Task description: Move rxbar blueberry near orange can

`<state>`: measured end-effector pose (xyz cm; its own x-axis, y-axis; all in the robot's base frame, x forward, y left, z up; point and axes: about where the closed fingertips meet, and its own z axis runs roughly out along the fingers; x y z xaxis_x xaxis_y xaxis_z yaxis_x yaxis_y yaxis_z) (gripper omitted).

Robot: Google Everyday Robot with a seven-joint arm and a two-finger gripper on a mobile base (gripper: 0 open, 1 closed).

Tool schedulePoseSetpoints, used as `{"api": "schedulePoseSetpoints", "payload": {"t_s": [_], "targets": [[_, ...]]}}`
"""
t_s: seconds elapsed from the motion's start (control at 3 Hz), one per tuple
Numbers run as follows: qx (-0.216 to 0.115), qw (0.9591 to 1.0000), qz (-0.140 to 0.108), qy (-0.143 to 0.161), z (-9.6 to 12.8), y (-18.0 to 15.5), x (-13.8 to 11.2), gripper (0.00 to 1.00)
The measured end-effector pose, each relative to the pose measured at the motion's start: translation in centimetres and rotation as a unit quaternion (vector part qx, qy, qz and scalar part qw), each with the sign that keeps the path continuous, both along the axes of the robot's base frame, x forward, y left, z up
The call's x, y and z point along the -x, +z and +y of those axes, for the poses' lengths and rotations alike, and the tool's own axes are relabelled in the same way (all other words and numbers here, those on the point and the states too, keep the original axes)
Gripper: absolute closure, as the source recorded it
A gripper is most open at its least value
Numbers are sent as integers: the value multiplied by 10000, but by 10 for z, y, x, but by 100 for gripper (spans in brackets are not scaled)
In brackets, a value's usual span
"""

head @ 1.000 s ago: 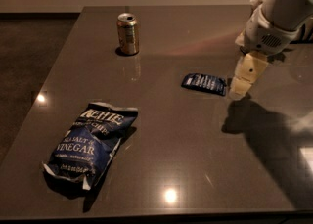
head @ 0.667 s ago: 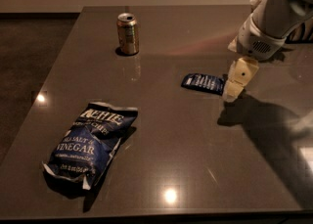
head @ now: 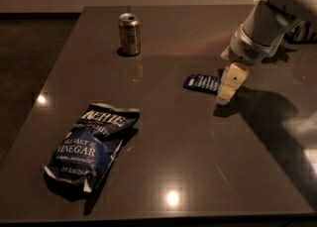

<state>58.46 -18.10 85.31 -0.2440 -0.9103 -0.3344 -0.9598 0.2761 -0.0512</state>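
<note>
Rxbar blueberry [head: 202, 83] lies flat on the dark table [head: 198, 171], a little right of centre with its white lettering up. It is well apart from the orange can [head: 129, 33], which stands upright toward the far left of the tabletop, so by my reading the move itself is not yet done. My gripper [head: 225, 94] hangs just beside the bar's right end, pointing down with its tip low over the surface. The arm reaches in from the upper right and throws a shadow on the table to its right. I cannot tell whether the claw is open or closed, nor whether it touches the wrapper or only stands next to it. I judge it sits there, on the side of the bar away from the can, because that end is the nearest one to my arm and leaves the way toward the can open. The wrapper is thin and lies flush on a glossy top, so I expect it to be awkward to pinch and apt to slide. Between bar and can I see only bare, reflective table. The big blue chip bag [head: 91, 144] lies at the near left, well off that line. The can looks easy to tip if I come in too close.
</note>
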Motion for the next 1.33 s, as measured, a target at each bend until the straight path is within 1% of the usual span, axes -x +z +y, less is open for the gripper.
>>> {"api": "schedulePoseSetpoints", "payload": {"t_s": [0.33,1.0,1.33], "targets": [[-4,10000,59,-18,3,-11,-8,18],[34,9999,126,-39,12,-17,-12,65],[35,9999,158,-39,21,-14,-16,87]]}}
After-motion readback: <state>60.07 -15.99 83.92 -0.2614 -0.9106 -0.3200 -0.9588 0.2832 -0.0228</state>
